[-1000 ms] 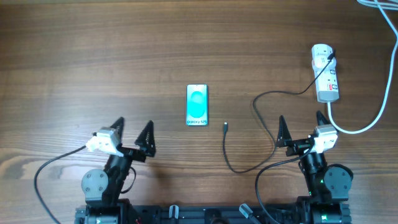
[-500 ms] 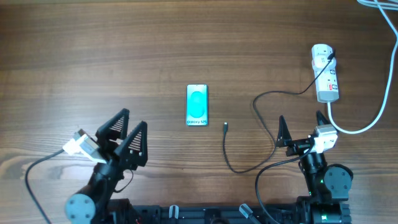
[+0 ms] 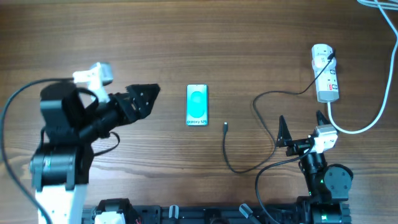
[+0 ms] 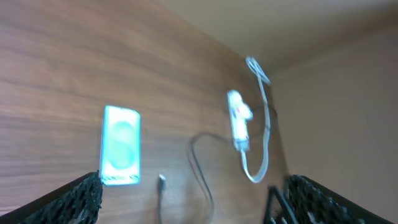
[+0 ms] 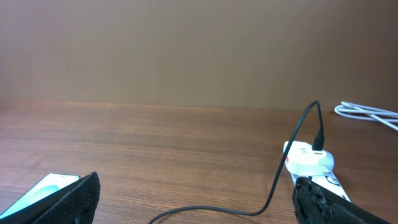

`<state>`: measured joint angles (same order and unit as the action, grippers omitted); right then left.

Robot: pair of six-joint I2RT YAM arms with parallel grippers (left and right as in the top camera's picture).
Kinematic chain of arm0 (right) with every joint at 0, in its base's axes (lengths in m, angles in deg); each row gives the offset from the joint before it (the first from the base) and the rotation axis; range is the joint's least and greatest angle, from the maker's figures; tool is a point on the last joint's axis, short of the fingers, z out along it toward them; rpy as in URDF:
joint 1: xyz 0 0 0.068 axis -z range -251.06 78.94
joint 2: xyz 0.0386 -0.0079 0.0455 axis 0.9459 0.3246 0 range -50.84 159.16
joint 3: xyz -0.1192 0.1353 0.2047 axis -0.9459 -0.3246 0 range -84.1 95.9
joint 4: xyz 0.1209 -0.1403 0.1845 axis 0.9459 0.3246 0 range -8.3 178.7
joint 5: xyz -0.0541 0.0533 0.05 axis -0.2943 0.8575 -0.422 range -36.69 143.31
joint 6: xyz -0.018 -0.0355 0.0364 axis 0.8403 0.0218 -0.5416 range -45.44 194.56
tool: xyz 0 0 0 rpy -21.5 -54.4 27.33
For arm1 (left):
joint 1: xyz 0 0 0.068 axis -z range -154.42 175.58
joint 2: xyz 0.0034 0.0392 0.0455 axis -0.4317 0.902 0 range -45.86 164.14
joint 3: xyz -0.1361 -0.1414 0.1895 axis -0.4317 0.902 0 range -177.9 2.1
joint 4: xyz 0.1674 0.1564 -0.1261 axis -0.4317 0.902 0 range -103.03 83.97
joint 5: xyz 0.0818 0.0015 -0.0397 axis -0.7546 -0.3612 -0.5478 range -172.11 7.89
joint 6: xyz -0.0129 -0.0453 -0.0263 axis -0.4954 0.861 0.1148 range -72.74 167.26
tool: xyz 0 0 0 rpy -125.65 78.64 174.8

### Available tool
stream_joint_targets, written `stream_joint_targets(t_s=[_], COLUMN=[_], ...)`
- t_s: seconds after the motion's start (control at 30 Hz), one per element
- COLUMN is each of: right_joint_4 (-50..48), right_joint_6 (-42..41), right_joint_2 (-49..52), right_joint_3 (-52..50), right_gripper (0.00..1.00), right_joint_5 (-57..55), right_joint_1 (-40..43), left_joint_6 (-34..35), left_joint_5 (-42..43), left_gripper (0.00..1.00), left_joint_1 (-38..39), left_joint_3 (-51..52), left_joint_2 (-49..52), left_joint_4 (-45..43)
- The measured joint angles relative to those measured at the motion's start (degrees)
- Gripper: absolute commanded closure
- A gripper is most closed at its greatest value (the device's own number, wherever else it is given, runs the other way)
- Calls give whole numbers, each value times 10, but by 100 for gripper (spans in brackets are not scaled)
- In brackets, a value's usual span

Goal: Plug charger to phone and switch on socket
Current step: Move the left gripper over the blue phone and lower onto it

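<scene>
The phone (image 3: 197,105) lies flat at the table's middle, cyan screen up; it also shows in the left wrist view (image 4: 120,145) and at the right wrist view's lower left (image 5: 43,188). The charger, a thin black cable (image 3: 264,99), runs from its plug in the socket (image 3: 325,73) in a loop to its connector tip (image 3: 225,127), which lies right of the phone. The left gripper (image 3: 144,98) is open and empty, raised left of the phone. The right gripper (image 3: 300,127) is open and empty, near the front edge, below the socket.
A thicker white cable (image 3: 373,118) loops from the socket's near end up the right edge of the table. The robots' black cables (image 3: 267,174) curl by the arm bases at the front edge.
The left arm has risen from its rest at the front left and swung up and right, so its open gripper now points at the phone. The right arm has not moved.
</scene>
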<state>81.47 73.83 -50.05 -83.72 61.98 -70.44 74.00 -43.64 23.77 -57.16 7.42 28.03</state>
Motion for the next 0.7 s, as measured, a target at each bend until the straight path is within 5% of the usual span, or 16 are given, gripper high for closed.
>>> stream_joint_targets(t_s=[0.17, 0.3, 0.57, 0.7], right_joint_4=[0, 0, 0, 0], right_joint_6=[0, 0, 0, 0], right_joint_2=[0, 0, 1, 1], right_joint_3=[0, 0, 0, 0], right_gripper=[0, 0, 0, 0], right_joint_5=[0, 0, -2, -2], right_joint_1=[0, 0, 0, 0], left_joint_6=[-10, -14, -42, -44], left_joint_5=[42, -66, -250, -297], left_gripper=[1, 0, 0, 0], left_joint_1=[33, 134, 257, 293], left_joint_3=[-1, -49, -428, -480], left_joint_2=[58, 111, 424, 555], left_joint_4=[-5, 83, 424, 438])
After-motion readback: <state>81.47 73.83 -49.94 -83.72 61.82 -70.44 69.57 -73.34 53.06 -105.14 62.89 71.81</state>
